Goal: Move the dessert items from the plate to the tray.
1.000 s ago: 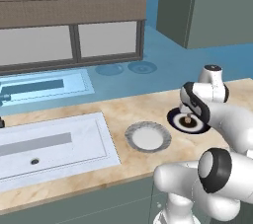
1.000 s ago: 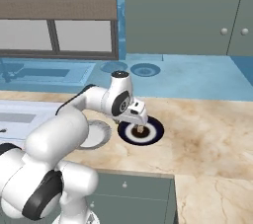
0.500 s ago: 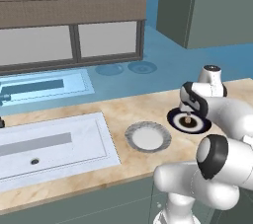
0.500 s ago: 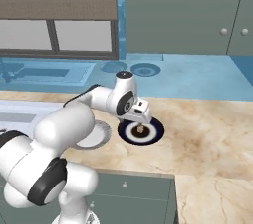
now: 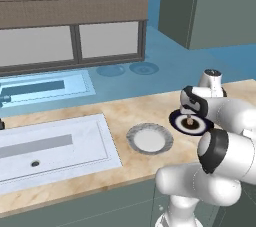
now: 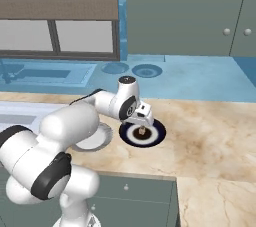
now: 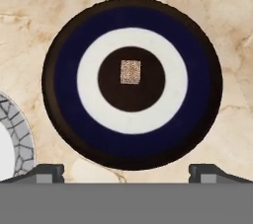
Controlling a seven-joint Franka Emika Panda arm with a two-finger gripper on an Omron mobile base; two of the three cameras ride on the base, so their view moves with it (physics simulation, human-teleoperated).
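Item: tan speckled dessert piece, dead centre of dark ringed plate on the counter.
Gripper directly above, jaws wide apart, holding nothing; probably centring for a pick.
Grey-rimmed plate lies at eight o'clock.

Marble counter: white sink set in; grey-rimmed plate beside a dark ringed plate carrying one small tan piece.
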